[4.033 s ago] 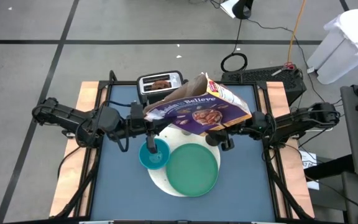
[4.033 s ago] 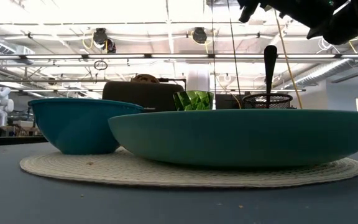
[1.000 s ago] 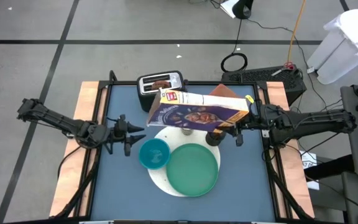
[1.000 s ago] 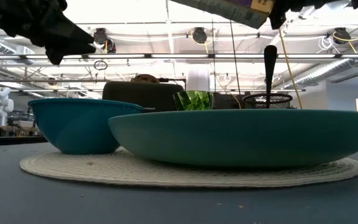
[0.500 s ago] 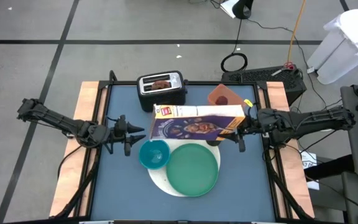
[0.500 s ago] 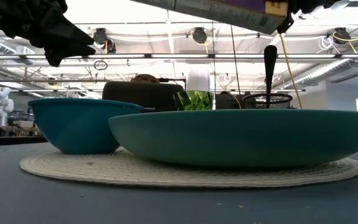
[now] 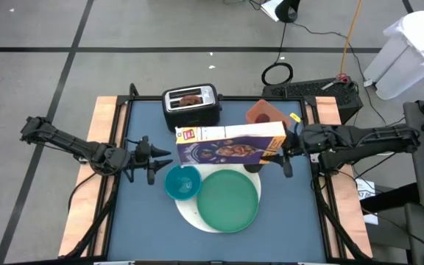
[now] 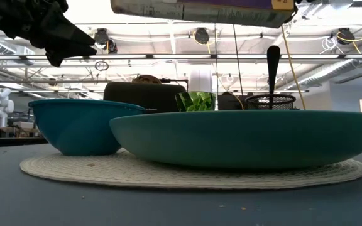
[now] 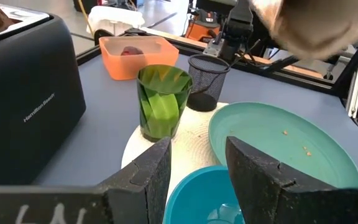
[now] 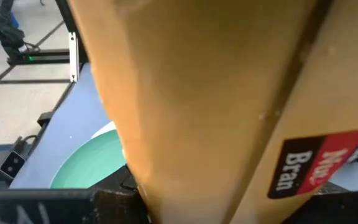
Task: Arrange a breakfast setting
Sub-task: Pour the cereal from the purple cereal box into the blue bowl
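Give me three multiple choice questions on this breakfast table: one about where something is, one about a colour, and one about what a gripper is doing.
1. Where does the blue bowl sit?
A. On the white round mat, left of the green plate
B. Inside the toaster
C. In the orange tray

2. What colour is the tray behind the cereal box?
A. Purple
B. Orange
C. White

3. What is the right gripper doing?
A. Resting open on the table
B. Gripping the bowl
C. Holding the cereal box in the air

Answers: 1 A, the high view shows them side by side on the mat. 2 B, the high view shows orange. 3 C, it clamps the box's end above the plate.
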Tool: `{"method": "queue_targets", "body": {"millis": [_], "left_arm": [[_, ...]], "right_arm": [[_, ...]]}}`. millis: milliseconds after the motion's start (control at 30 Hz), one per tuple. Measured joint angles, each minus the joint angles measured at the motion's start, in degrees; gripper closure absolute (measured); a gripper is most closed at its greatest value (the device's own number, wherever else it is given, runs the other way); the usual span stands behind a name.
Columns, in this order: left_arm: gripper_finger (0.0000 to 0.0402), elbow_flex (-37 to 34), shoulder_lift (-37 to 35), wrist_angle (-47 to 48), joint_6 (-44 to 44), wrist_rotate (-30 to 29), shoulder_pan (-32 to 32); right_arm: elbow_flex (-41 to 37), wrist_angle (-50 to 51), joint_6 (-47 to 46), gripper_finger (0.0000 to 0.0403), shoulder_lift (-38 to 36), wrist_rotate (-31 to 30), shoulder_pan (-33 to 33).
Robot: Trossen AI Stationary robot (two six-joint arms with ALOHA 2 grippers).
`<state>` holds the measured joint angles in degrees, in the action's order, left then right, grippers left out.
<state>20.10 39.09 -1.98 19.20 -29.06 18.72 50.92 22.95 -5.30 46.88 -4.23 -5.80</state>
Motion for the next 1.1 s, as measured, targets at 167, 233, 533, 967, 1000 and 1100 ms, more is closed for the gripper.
{"method": "queue_targets", "body": {"millis": [167, 233, 533, 967, 1000, 1100], "left_arm": [[0.0243, 0.0, 0.0, 0.04, 0.01, 0.0, 0.0], [0.0243, 0.0, 0.0, 0.2, 0.02, 0.0, 0.0], [0.0243, 0.0, 0.0, 0.44, 0.02, 0.02, 0.0], [0.0243, 0.0, 0.0, 0.46, 0.07, 0.02, 0.0], [0.0243, 0.0, 0.0, 0.46, 0.05, 0.02, 0.0], [0.0243, 0.0, 0.0, 0.44, 0.07, 0.02, 0.0]], "right_arm": [[0.0, 1.37, 0.0, 0.0228, 2.16, -0.02, 0.02], [0.0, 2.3, 0.08, 0.0228, 2.71, 0.03, 0.0], [-0.02, 2.73, 0.53, 0.0227, 3.94, 2.99, 0.01], [-0.06, 3.25, 2.52, 0.0228, 3.93, 7.39, 0.02], [-0.07, 3.49, 3.29, 0.0228, 3.93, 7.39, 0.02], [-0.09, 3.42, 4.81, 0.0228, 3.93, 7.41, 0.02]]}}
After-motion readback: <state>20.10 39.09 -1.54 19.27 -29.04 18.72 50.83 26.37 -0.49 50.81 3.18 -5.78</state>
